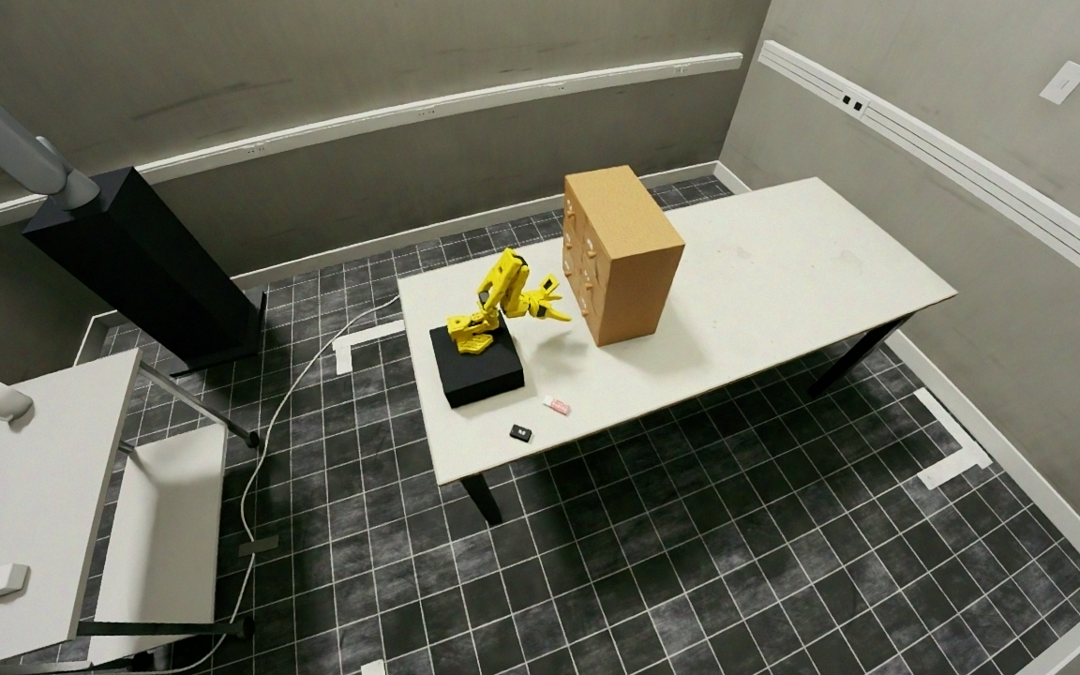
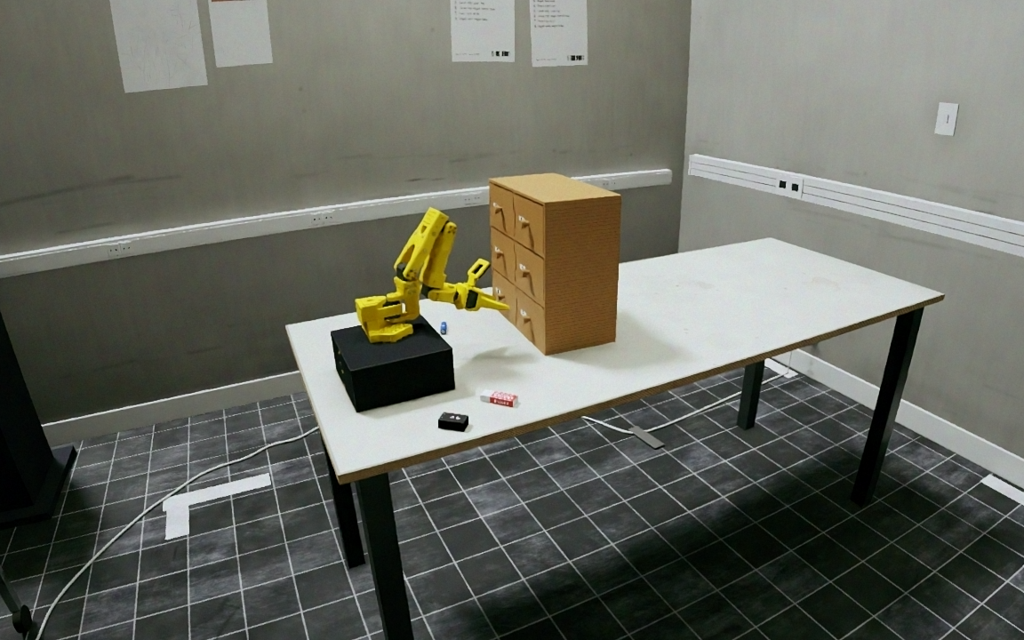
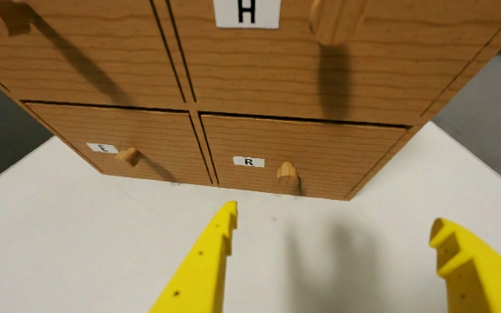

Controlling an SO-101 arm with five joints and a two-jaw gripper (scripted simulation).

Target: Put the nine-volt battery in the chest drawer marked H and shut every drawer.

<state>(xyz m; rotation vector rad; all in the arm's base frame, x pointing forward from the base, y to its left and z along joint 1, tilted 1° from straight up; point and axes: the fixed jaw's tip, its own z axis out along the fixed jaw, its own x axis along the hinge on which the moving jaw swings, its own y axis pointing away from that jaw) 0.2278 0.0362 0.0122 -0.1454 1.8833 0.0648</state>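
Note:
The wooden chest (image 1: 620,251) stands upright on the white table, and all the drawers I can see are shut. In the wrist view drawer H (image 3: 303,52) is straight ahead and above, with its label (image 3: 247,13) and knob (image 3: 335,22) at the top edge. Drawers R (image 3: 294,156) and E (image 3: 120,143) lie below it. My gripper (image 3: 335,217) is open and empty, a little above the table and just short of the chest front (image 2: 492,294). The nine-volt battery (image 1: 519,433) (image 2: 452,420), small and black, lies near the table's front edge, far from the gripper.
A white and red eraser (image 1: 556,405) lies beside the battery. A small blue thing (image 2: 444,327) lies on the table behind the arm. The arm stands on a black base block (image 1: 476,365).

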